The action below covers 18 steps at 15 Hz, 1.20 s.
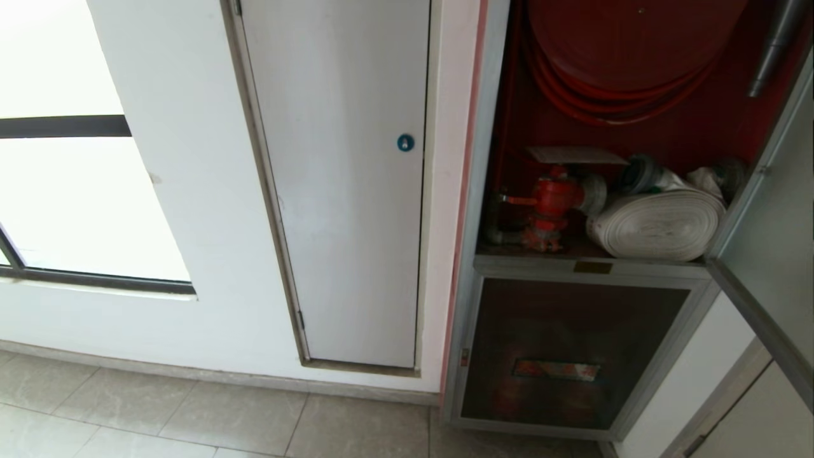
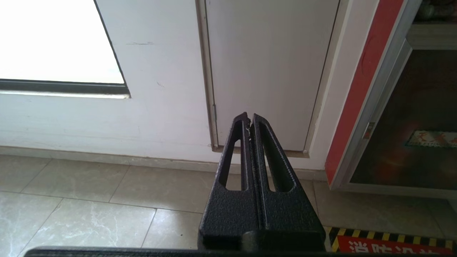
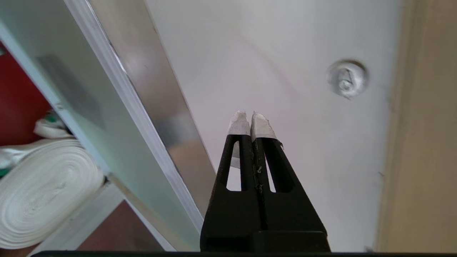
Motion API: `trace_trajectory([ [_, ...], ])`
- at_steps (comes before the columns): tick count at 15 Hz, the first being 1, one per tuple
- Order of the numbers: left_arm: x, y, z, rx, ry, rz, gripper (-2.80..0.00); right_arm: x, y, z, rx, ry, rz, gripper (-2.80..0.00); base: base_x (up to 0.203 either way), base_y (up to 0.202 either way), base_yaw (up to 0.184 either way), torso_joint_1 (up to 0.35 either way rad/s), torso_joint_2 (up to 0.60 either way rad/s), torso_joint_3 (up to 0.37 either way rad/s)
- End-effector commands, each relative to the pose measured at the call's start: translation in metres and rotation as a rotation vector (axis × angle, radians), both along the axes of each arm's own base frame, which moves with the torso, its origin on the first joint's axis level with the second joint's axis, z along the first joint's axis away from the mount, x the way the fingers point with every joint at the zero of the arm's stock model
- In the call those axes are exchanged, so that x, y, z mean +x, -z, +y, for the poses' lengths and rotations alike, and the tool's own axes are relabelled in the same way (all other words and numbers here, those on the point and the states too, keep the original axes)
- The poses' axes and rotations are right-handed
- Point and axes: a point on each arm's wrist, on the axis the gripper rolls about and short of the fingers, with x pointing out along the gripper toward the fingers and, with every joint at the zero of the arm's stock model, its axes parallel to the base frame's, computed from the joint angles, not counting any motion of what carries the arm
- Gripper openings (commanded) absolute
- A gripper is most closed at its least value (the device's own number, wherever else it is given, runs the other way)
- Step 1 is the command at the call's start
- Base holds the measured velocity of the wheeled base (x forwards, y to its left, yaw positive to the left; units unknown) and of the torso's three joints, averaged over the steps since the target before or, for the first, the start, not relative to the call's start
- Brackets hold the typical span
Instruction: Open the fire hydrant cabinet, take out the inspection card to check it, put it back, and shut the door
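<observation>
The right gripper [image 3: 251, 117] is hanging pinched together, empty, just outside the open door [image 3: 142, 117] of the cabinet [image 1: 483, 191]. The left gripper [image 2: 249, 119] is parked closed beside it. A pale card [image 1: 575, 155] is lying atop the cabinet's valve [image 1: 550, 200], print unreadable.

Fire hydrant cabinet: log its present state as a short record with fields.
cabinet: open, red inside
door: swung out on the right
inspection card: lying on top of the red valve
rolled hose: white, on the shelf beside the valve
right hand: shut, empty, beyond the door's edge
left hand: shut, parked low
</observation>
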Motion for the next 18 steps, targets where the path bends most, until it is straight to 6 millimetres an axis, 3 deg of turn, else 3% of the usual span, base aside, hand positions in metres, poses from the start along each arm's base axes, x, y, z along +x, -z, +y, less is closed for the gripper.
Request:
trace_trajectory([
  [1, 0.0, 0.002, 0.0, 0.0, 0.001, 0.005, -2.8, 0.007, 0.004, -0.013, 0.028, -0.024, 0.019, -2.8, 0.0, 0.0, 0.0, 0.0, 0.0, 0.0],
  [9, 0.0, 0.002, 0.0, 0.0, 0.0, 0.005, -2.8, 0.014, 0.005, -0.002, 0.005, -0.182, 0.028, -2.8, 0.0, 0.0, 0.0, 0.0, 0.0, 0.0],
  [18, 0.0, 0.002, 0.0, 0.0, 0.0, 0.005, -2.8, 0.021, 0.005, 0.045, -0.062, -0.551, -0.015, -2.8, 0.0, 0.0, 0.0, 0.0, 0.0, 0.0],
])
